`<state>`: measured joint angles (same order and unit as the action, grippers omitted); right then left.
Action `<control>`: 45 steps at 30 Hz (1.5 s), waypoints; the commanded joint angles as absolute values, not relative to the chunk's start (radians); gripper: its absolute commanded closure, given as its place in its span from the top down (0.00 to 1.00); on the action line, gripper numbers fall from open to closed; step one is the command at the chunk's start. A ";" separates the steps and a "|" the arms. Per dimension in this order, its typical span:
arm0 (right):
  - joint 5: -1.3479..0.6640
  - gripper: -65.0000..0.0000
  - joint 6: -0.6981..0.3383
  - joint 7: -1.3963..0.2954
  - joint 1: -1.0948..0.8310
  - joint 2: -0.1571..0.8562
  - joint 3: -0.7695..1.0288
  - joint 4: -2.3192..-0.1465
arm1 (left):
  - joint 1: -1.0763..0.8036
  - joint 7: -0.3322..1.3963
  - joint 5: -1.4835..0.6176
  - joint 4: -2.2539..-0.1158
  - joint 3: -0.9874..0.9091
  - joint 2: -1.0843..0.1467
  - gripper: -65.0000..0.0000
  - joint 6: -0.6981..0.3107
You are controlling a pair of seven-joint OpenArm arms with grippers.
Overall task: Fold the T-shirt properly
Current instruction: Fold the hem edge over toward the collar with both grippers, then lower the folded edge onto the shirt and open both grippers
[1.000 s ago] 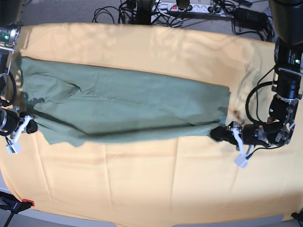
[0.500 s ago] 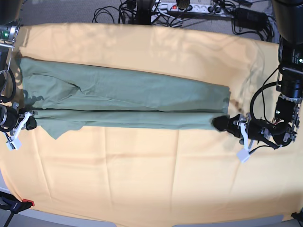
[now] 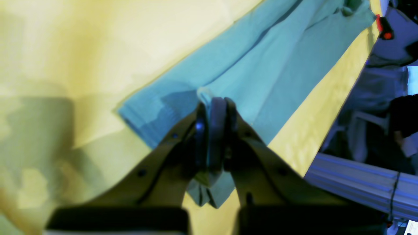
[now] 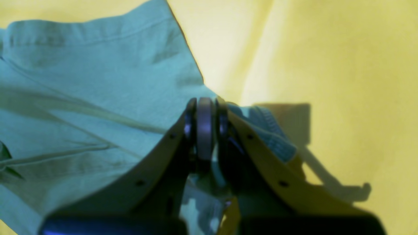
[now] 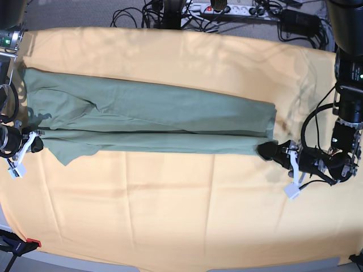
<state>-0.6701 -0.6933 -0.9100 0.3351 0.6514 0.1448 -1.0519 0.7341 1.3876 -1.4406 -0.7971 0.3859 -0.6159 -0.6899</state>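
Both claws clamped tight on the T-shirt (image 5: 153,122): left gripper (image 5: 267,151), right gripper (image 5: 35,145). Gotta lay this fold flat, hems lined up, before letting go.

Both end effectors (image 5: 265,151) (image 5: 36,145) closed, low.

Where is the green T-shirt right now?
In the base view the T-shirt lies as a long folded strip across the yellow-orange table cloth, stretched between the right gripper and the left gripper.
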 commanded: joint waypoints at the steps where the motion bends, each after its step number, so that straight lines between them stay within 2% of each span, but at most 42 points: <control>1: -0.677 0.00 -0.698 -0.899 0.370 0.682 0.151 -1.065 | 0.768 1.390 -1.460 -0.810 0.377 -0.632 0.00 -0.698; 17: -0.701 0.00 -0.698 -0.918 0.379 0.696 0.151 -1.065 | 0.781 1.396 -1.484 -0.810 0.377 -0.616 0.00 -0.698; 18: -0.703 0.03 -0.698 -0.918 0.379 0.696 0.151 -1.065 | 0.781 1.396 -1.484 -0.810 0.377 -0.617 0.00 -0.698; 21: -0.703 0.43 -0.698 -0.917 0.383 0.703 0.151 -1.065 | 0.782 1.396 -1.484 -0.810 0.377 -0.624 0.00 -0.698; 22: -0.704 0.55 -0.698 -0.917 0.389 0.707 0.151 -1.065 | 0.782 1.396 -1.484 -0.810 0.377 -0.627 0.03 -0.698; 23: -0.708 0.62 -0.698 -0.917 0.398 0.710 0.151 -1.065 | 0.782 1.396 -1.484 -0.810 0.377 -0.633 0.11 -0.698; 24: -0.715 0.63 -0.698 -0.917 0.409 0.714 0.151 -1.065 | 0.782 1.396 -1.484 -0.810 0.377 -0.638 0.19 -0.698; 26: -0.761 0.63 -0.698 -0.919 0.434 0.719 0.151 -1.065 | 0.782 1.396 -1.484 -0.810 0.377 -0.645 0.34 -0.698; 28: -0.829 0.63 -0.698 -0.922 0.450 0.717 0.151 -1.065 | 0.781 1.396 -1.484 -0.810 0.377 -0.646 0.42 -0.697; 31: -0.905 0.63 -0.698 -0.922 0.451 0.695 0.151 -1.065 | 0.773 1.396 -1.484 -0.810 0.377 -0.649 0.43 -0.677; 35: -0.791 0.63 -0.698 -0.910 0.440 0.630 0.151 -1.064 | 0.746 1.396 -1.484 -0.810 0.377 -0.660 0.43 -0.689; 38: -0.654 0.63 -0.653 -0.879 0.440 0.583 0.151 -1.047 | 0.743 1.396 -1.484 -0.810 0.377 -0.663 0.43 -0.688; 45: -0.628 0.63 -0.669 -0.820 0.440 0.542 0.151 -0.959 | 0.743 1.396 -1.484 -0.810 0.377 -0.680 0.43 -0.688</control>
<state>-0.6109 -0.6640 -0.8322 0.4107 0.5270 0.1455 -0.9459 0.7113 1.3960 -1.4597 -0.7979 0.3859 -0.6563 -0.6823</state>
